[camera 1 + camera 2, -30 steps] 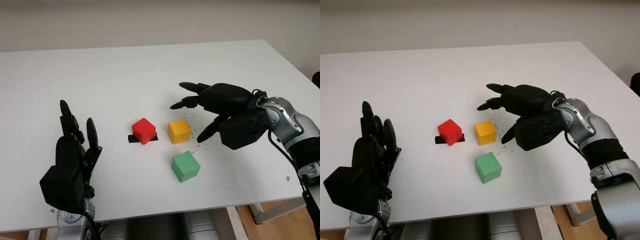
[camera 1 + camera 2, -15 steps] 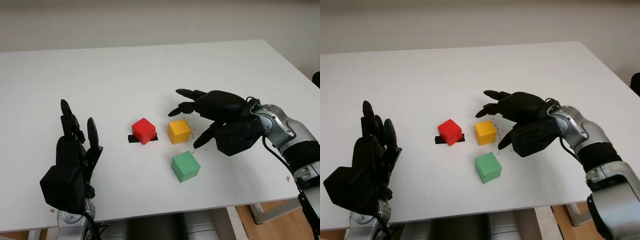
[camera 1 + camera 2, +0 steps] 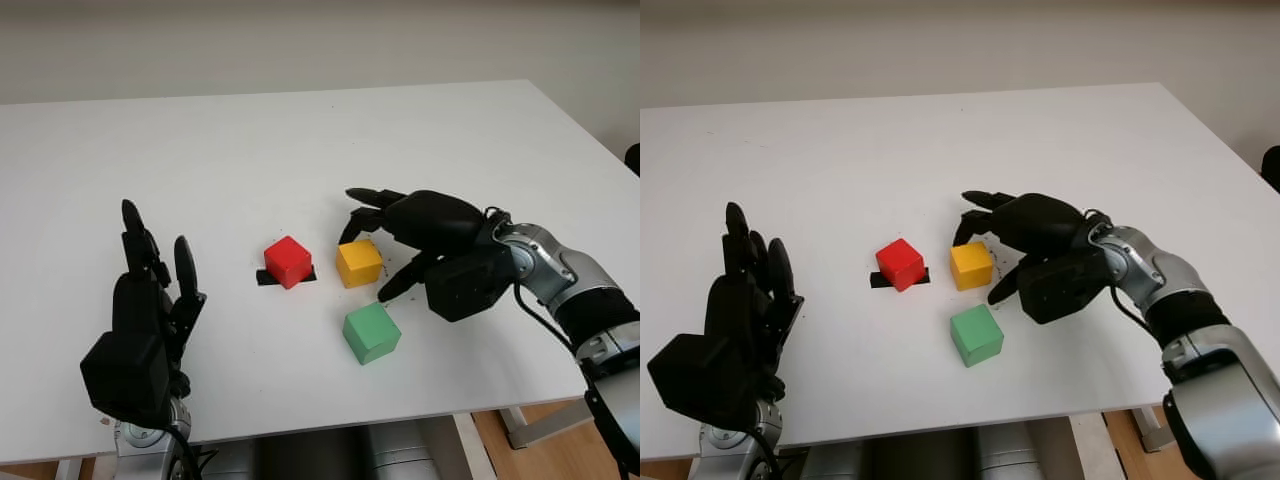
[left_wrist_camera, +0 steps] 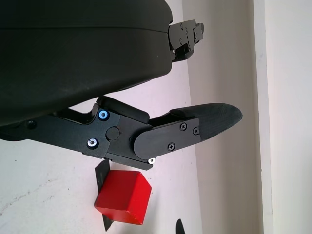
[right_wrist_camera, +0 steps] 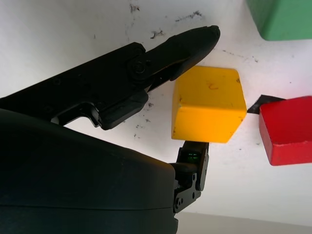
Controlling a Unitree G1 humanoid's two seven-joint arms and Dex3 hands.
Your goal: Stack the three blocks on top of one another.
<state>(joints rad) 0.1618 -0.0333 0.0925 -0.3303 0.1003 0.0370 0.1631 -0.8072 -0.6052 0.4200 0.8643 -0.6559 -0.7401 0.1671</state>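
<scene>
The left hand [image 3: 140, 320] is open, held up over the table's [image 3: 200, 150] near edge, well apart from the blocks. The red block [image 3: 288, 261] sits on black tape [image 3: 264, 279]. Next is the yellow block [image 3: 358, 262], between the right hand's [image 3: 425, 235] parted fingers [image 5: 165, 53], not yet squeezed. The green block [image 3: 371, 333] lies just beside the thumb.

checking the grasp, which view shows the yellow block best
The right wrist view: the yellow block sits large between the right hand's fingers, not yet gripped. Both eye views show it smaller, with that hand reaching over its far side.
</scene>
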